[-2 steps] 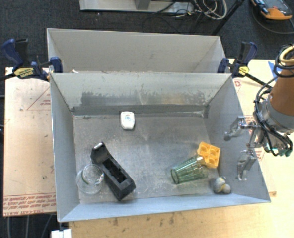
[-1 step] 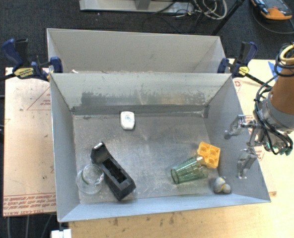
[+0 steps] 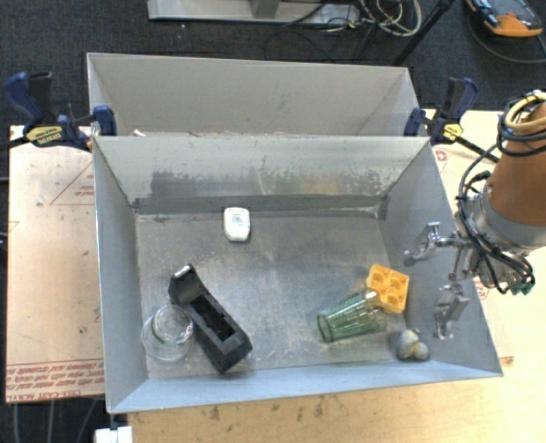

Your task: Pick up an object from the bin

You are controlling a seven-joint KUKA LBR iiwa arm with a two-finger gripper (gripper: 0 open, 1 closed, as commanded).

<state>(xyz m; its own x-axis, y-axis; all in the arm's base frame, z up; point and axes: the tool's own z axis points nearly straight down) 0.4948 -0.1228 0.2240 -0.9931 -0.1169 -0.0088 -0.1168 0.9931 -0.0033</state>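
Orange gridded block [image 3: 388, 287] lies just beside the hand [image 3: 439, 280], fingers spread wide.

Grey bin [image 3: 291, 275] floor: white tag [image 3: 237, 223]; black tray [image 3: 208, 319]; clear glass [image 3: 167, 332]; green glass [image 3: 350, 319] lying sideways; orange block [image 3: 388, 287]; stone [image 3: 408, 344].

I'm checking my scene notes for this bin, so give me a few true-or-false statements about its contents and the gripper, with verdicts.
1. The green glass lies on its side. True.
2. The orange holed block touches the white case. False: the block lies beside the green glass; the white case lies apart, toward the view's upper left.
3. The gripper holds the grey stone. False: its fingers are open and empty; the stone lies loose, untouched.
4. The clear glass lies next to the black tray. True.
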